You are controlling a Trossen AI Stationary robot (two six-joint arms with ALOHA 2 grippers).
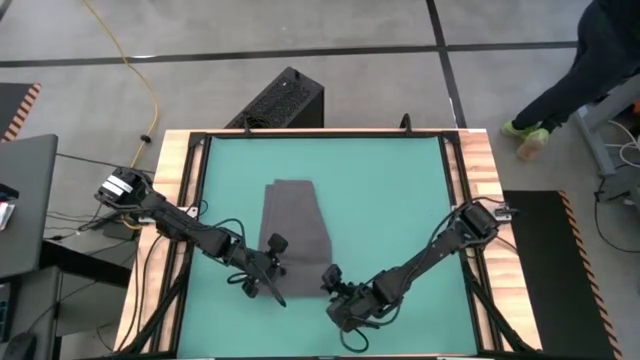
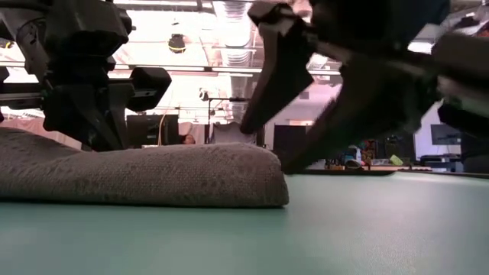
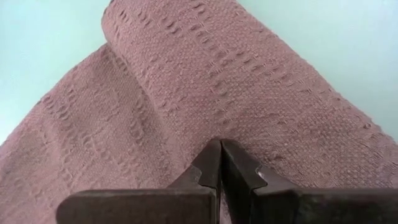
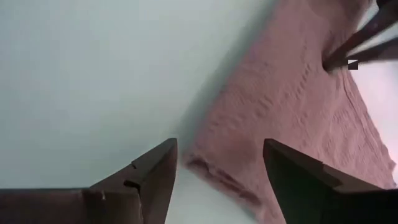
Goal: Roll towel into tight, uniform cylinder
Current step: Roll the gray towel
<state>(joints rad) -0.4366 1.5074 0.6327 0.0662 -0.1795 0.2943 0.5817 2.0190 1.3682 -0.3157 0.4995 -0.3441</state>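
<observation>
Your towel [image 1: 296, 240] lies folded on the teal mat [image 1: 380, 190], and everything here is placed from it. At its near edge, the left gripper [image 3: 221, 163] rests on the cloth with its fingers pressed together; you can't tell from any view whether a pinch of fabric sits between them, since the tips simply meet on the weave. Just off the towel's near right corner, the right gripper [image 4: 217, 165] hangs over bare mat with its fingers spread wide, the corner lying between and just beyond them, not touched. In the low view both grippers are cut off at the top, but you see the right one's two spread fingers reaching down by the towel's rounded, folded edge [image 2: 260, 172].

The white tag does not show in any view. Whether the fold is one layer over another or a started roll is hard to judge; the left wrist view shows one thicker ridge running across a flatter layer.

Beyond the towel the mat runs flat to the wooden table frame [image 1: 180, 160]. Past the far edge stands a black perforated box [image 1: 280, 100] on the grey floor, with a yellow cable [image 1: 140, 70] trailing left. Far right of the towel, a person [image 1: 580, 60] shows only partly, cut by the picture's edge.
</observation>
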